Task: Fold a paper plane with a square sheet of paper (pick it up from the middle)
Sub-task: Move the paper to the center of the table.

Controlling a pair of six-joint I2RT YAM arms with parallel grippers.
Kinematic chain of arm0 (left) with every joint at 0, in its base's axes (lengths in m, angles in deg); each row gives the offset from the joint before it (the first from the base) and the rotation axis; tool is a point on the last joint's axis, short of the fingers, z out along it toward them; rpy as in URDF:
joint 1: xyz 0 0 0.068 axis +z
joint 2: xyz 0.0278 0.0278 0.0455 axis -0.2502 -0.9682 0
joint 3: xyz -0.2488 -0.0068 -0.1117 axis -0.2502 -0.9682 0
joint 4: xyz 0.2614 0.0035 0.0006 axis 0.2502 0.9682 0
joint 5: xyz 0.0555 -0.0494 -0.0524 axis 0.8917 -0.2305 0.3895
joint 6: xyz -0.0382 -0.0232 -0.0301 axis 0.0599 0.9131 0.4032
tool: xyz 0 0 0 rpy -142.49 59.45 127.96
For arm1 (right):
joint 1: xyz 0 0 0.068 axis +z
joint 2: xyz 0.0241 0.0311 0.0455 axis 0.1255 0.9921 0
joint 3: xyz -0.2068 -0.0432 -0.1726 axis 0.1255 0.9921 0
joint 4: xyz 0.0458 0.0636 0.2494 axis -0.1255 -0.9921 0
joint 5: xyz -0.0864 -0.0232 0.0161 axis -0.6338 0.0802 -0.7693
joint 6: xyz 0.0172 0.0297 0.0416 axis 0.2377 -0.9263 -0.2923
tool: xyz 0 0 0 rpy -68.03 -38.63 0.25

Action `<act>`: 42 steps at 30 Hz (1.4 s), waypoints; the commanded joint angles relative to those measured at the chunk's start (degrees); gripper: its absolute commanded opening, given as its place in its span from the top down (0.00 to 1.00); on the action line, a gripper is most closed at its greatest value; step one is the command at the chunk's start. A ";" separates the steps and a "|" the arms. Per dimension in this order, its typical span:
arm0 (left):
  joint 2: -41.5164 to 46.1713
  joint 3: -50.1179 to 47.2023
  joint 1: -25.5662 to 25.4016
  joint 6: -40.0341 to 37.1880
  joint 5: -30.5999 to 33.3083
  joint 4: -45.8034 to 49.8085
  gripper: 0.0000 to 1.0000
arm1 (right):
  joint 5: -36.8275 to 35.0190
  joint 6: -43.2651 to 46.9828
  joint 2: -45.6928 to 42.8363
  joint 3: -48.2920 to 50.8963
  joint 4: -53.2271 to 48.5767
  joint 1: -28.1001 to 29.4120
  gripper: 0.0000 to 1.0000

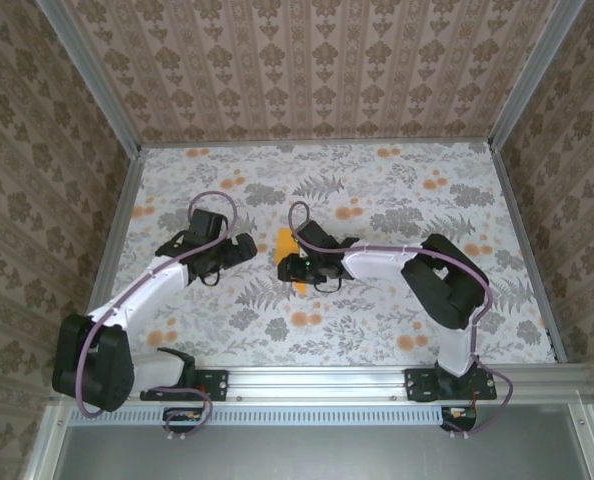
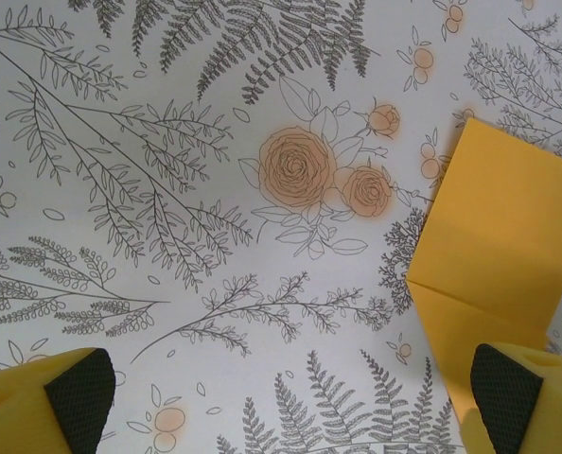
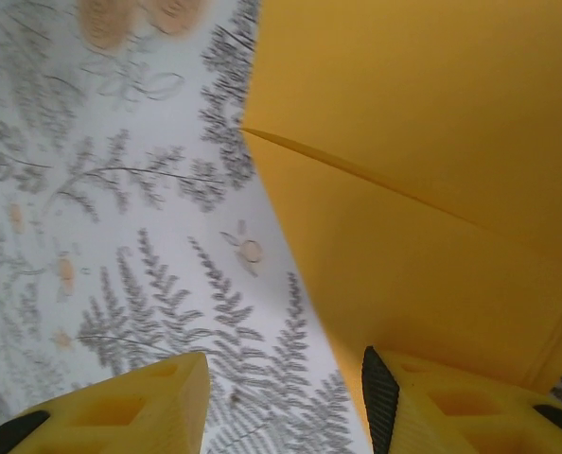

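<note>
While the folded paper [image 2: 508,227] lies on the table [image 1: 377,330] between the two arms, the left gripper [image 2: 290,397] holds its jaws wide apart beside it; the right gripper [image 3: 286,397] has its jaws half apart at the paper's edge.

Matt, smooth paper [image 2: 508,218] rests on a printed table cover [image 2: 196,113], perhaps cloth.
</note>
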 commanded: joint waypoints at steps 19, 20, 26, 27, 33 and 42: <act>0.87 -2.57 -0.39 -0.17 -9.22 -6.87 0.00 | -5.03 19.14 -16.87 4.71 -22.32 -5.84 0.44; 0.70 -2.66 -0.72 0.20 -9.57 -7.19 0.00 | -5.47 15.48 -17.02 5.18 -20.62 -5.84 0.44; -2.72 -1.94 -6.05 3.28 -11.18 -9.26 0.01 | -5.34 -0.65 -15.62 10.95 -6.25 -5.60 0.50; -3.45 -1.53 -6.75 3.57 -11.52 -9.22 0.01 | -5.23 -0.87 -15.20 11.25 -5.19 -5.56 0.51; -8.51 0.28 -10.13 6.77 -13.77 -11.17 0.05 | -2.77 -1.40 -12.03 11.69 -1.43 -6.13 0.52; -15.44 1.46 -12.60 12.53 -18.80 -16.53 0.19 | -2.00 -2.56 -8.88 14.65 1.58 -8.02 0.54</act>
